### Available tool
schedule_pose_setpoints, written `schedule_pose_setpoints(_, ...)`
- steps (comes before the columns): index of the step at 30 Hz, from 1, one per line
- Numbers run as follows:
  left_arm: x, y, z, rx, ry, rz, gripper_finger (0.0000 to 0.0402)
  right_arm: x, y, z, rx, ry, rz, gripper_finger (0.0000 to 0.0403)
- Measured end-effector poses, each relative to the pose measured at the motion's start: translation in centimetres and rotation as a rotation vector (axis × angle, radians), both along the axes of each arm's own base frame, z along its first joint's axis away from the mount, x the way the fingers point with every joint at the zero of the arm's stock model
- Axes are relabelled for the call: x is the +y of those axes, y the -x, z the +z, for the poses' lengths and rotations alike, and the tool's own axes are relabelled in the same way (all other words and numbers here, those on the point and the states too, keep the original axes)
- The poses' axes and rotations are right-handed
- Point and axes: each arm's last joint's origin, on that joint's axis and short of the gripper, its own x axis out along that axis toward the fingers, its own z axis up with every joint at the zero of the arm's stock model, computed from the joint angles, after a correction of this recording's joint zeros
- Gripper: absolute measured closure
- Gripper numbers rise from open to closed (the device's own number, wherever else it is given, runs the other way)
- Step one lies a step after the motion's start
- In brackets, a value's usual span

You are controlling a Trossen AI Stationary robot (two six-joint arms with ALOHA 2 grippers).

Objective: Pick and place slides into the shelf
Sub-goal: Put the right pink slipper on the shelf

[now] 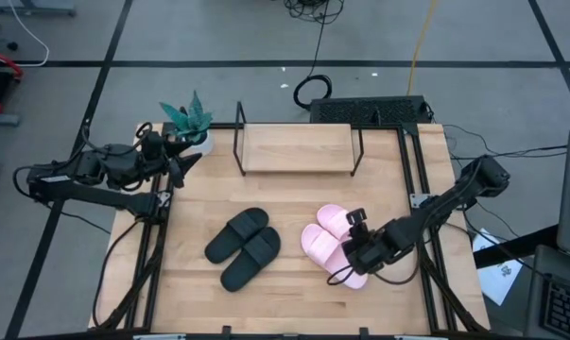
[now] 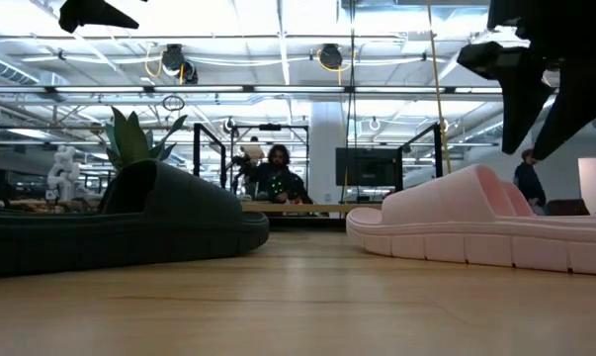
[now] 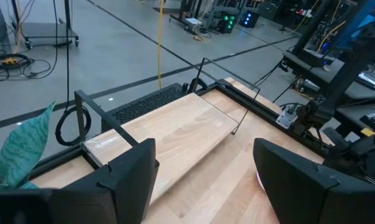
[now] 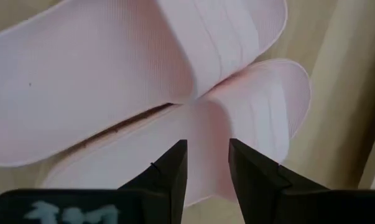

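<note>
Two light pink slides [image 1: 322, 241] lie side by side, soles down, on the table's right half. The black pair [image 1: 243, 247] lies soles down at its middle. My right gripper [image 1: 353, 257] hovers just above the pink pair, fingers pointing down and slightly open. In the right wrist view the right gripper [image 4: 208, 149] stands over the strap of one pink slide [image 4: 262, 106], and the other pink slide [image 4: 112, 68] lies beyond. The low view shows its fingertips [image 2: 540, 138] clear of the pink slide [image 2: 485, 222]. The shelf [image 1: 299, 148] stands bare at the far edge. My left gripper [image 3: 203, 186] waits open at the far left.
A potted plant [image 1: 188, 121] stands at the far left corner beside the left arm. Black frame rails run along the table's left and right sides. Bare wood lies between the slides and the shelf [image 3: 175, 134]. A person sits in the room beyond the table [image 2: 276, 173].
</note>
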Motion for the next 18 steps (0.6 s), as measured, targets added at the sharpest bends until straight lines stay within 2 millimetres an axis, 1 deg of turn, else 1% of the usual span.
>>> schedule_pose_setpoints(8,0.0,0.0,-0.1,0.006,0.001,0.0,0.0128,-0.8,0.7,-1.5,-0.011,0.091,-0.061,0.0294)
schedule_pose_setpoints(14,0.0,0.0,-0.1,0.006,0.001,0.0,0.0128,-1.0,1.0,-2.6,-0.018,0.087,-0.064,0.0294)
schedule_pose_setpoints(18,0.0,0.1,-0.2,0.019,0.0,0.0,0.0128,-1.0,1.0,-2.8,-0.039,0.105,-0.066,0.0294)
